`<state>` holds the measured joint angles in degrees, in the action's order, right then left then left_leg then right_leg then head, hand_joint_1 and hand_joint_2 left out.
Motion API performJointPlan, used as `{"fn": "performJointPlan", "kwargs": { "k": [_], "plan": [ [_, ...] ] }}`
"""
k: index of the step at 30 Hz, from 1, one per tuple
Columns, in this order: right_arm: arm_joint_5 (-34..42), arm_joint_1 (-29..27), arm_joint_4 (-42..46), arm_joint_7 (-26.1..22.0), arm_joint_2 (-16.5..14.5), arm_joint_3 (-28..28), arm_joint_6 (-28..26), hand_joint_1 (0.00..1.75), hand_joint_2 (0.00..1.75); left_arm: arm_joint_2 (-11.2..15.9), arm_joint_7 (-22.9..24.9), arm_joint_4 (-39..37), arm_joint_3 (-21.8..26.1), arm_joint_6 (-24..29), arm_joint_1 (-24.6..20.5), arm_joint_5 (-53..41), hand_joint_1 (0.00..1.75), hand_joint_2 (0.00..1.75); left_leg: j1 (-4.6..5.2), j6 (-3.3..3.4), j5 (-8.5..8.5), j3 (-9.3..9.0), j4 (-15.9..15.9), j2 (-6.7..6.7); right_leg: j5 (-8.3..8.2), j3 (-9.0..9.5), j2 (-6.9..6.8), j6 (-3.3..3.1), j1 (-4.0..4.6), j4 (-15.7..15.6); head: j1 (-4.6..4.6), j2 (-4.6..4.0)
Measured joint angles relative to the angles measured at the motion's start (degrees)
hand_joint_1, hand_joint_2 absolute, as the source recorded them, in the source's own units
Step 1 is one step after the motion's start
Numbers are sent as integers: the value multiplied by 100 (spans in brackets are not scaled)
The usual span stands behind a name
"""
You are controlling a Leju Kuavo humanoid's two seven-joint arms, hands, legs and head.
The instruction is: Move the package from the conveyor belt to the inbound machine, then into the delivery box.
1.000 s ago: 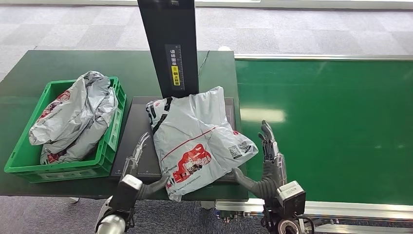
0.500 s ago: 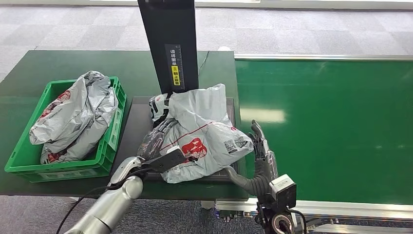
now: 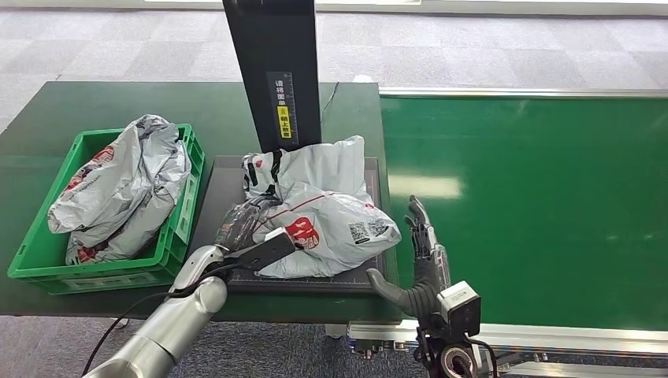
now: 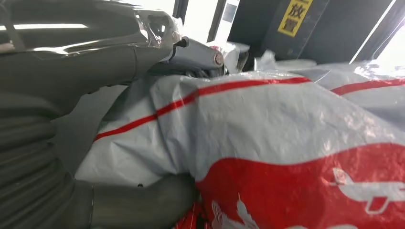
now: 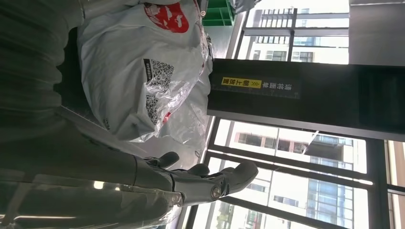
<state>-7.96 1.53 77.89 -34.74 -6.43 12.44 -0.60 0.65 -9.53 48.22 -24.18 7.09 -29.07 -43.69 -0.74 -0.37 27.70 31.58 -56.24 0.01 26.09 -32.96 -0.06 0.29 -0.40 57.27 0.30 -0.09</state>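
The grey and white package (image 3: 327,220) with red print lies crumpled on the black platform (image 3: 219,189) of the inbound machine, at the foot of its dark column (image 3: 276,71). My left hand (image 3: 248,224) grips the package's left edge. In the left wrist view its fingers (image 4: 191,52) lie over the package (image 4: 286,133) and its thumb (image 4: 143,207) is tucked underneath. My right hand (image 3: 421,252) stands open just right of the platform, at the conveyor belt's (image 3: 536,205) edge, a little apart from the package. The right wrist view has the package (image 5: 138,71) beyond my spread fingers (image 5: 210,183).
A green crate (image 3: 179,228) left of the platform holds several grey packages (image 3: 118,185). The table's front edge runs close below the platform. The machine's column (image 5: 305,100) rises right behind the package.
My left hand has come in from the platform's front and taken the package's left edge. The package has bunched up and shifted back. My right hand has shifted slightly left.
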Motion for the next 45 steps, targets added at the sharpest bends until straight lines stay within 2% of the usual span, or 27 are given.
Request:
{"fn": "performJointPlan", "kwargs": {
  "k": [7,14,17,22,25,27,29,32,35,37,41,45],
  "plan": [
    [14,-15,25,3,0,-102,80,0,175,114,-578,876,34,618,458,210,175,175,0,-1,1,5,0,2,1,-5,3,0,0,0,1,0],
    [117,7,38,-68,1,-181,64,0,175,191,-1402,2444,326,2235,1182,-28,175,175,0,-1,2,17,0,2,2,-16,3,0,0,0,1,0],
    [142,31,38,-89,2,-203,64,0,175,233,-1473,2919,429,2397,1365,-52,175,175,0,-1,2,17,0,1,3,-15,2,-1,0,0,1,0],
    [156,52,38,-101,2,-226,64,0,175,274,-1492,3300,512,2420,1517,-65,175,175,0,-1,1,16,0,1,2,-14,2,0,0,0,1,0],
    [191,67,34,-120,-1,-234,65,0,175,279,-1739,3461,578,2682,1577,-254,175,175,0,-1,1,17,0,1,2,-13,3,0,0,2,1,0],
    [223,114,12,-140,-8,-234,78,0,175,187,-2272,3773,825,2825,1684,-775,175,175,0,-1,1,20,0,4,2,-16,5,0,0,4,1,0],
    [243,199,-52,-171,-23,-220,95,0,175,-16,-2802,4363,1292,2860,1792,-1532,175,175,0,-1,2,22,0,6,2,-20,8,0,0,4,2,0],
    [221,289,-154,-219,-68,-201,88,0,175,-317,-2995,5238,2095,2873,1821,-1974,175,175,0,-2,3,22,0,6,3,-22,7,-1,0,3,0,0],
    [205,294,-185,-260,-104,-201,37,0,175,-499,-2957,5545,2825,2873,1778,-1949,175,175,-2,-3,2,20,1,2,5,-23,4,-3,2,4,1,0],
    [198,283,-176,-239,-111,-196,-12,0,175,-564,-2642,5416,3255,2873,1679,-2374,175,175,-3,-6,0,17,1,2,6,-21,3,-4,3,4,3,0],
    [185,259,-111,-132,-121,-183,-45,0,175,-543,-1476,4710,3962,2873,1326,-3365,175,175,-4,-10,-6,13,1,11,-2,-21,9,-11,4,7,2,0],
    [163,236,-30,-32,-163,-190,-47,0,175,-210,-404,3696,4230,2808,850,-3796,175,175,-4,-11,-10,10,1,7,-3,-21,7,-11,4,8,1,0]
  ]
}}
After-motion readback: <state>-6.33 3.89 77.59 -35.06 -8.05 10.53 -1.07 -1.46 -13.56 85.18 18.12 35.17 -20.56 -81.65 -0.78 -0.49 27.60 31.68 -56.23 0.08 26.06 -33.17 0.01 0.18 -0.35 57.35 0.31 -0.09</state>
